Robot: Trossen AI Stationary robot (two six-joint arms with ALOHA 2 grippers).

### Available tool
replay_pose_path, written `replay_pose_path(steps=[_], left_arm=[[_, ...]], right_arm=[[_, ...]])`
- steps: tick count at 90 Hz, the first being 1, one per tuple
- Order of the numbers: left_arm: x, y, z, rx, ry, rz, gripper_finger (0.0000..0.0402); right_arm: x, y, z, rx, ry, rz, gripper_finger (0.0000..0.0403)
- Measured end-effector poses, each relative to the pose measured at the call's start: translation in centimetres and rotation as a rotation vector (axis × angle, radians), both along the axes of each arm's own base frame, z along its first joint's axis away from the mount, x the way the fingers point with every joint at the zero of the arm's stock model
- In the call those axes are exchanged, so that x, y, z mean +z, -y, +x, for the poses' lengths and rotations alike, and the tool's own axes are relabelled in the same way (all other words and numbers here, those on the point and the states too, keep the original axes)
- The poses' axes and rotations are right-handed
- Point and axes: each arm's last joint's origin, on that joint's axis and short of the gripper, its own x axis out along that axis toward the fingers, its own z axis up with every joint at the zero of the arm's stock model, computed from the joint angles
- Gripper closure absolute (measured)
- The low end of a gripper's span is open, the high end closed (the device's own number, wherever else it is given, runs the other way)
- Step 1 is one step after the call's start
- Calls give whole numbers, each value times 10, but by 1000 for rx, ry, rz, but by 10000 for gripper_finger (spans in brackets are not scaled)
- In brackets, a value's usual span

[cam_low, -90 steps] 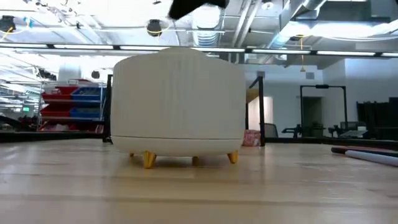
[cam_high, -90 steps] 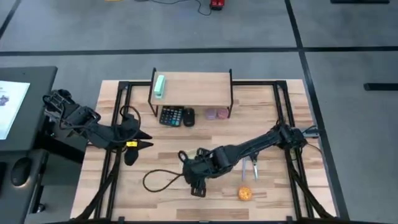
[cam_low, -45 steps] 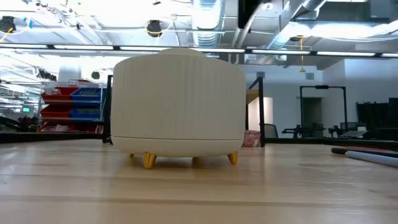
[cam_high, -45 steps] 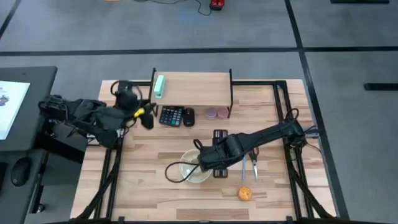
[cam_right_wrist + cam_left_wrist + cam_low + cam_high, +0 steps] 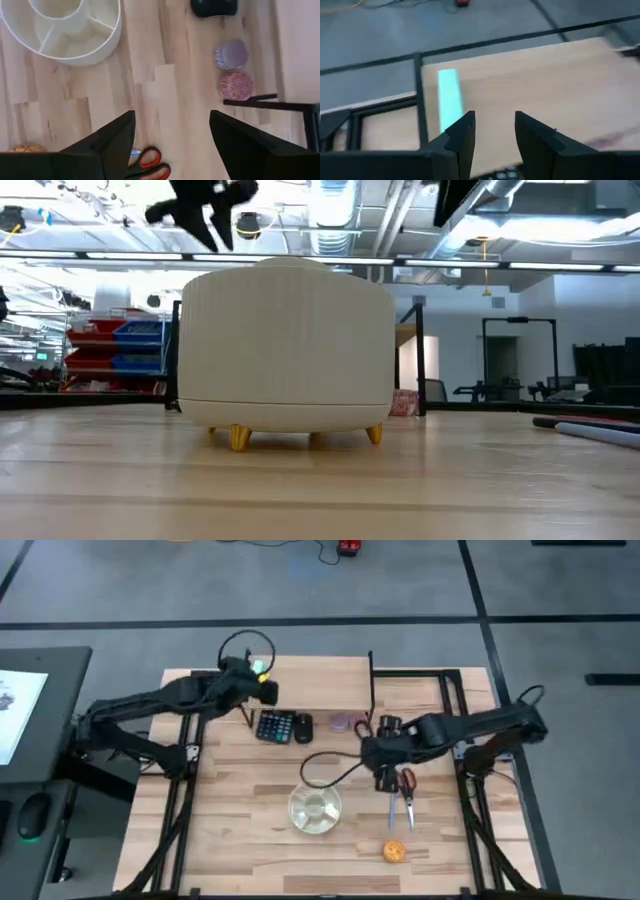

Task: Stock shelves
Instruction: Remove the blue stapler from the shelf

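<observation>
My left gripper hovers open over the shelf, top centre, beside the green bar. My right gripper hangs open mid-frame above the scissors. The white divided bowl sits empty on the table.

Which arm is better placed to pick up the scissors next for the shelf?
The right. The right gripper hangs open directly beside the red-handled scissors, whose handles show by its fingers in its wrist view. The left gripper, also open, is over the shelf near the green item.
</observation>
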Motion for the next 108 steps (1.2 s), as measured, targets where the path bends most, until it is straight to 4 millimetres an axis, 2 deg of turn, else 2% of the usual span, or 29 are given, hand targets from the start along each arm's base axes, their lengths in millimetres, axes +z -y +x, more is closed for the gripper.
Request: replay_pose_path(steps=[11, 22, 40, 50, 87, 108], left_arm=[[-8, -22, 1, 72, -13, -34, 278], [-13, -39, -1, 89, -13, -92, 249], [-17, -54, -1, 3, -20, -164, 176], [-22, -61, -1, 1, -56, -180, 151], [-46, -75, 13, -2, -157, -241, 146], [-47, -75, 14, -25, -127, -279, 146]], right_arm=[[7, 8, -14, -10, 48, 7, 159], [12, 11, -20, -14, 73, 11, 159], [16, 14, -18, -28, 115, 21, 159], [18, 16, -14, -42, 156, 29, 159], [19, 22, -11, -83, 192, 45, 159], [19, 22, -11, -83, 192, 44, 159]])
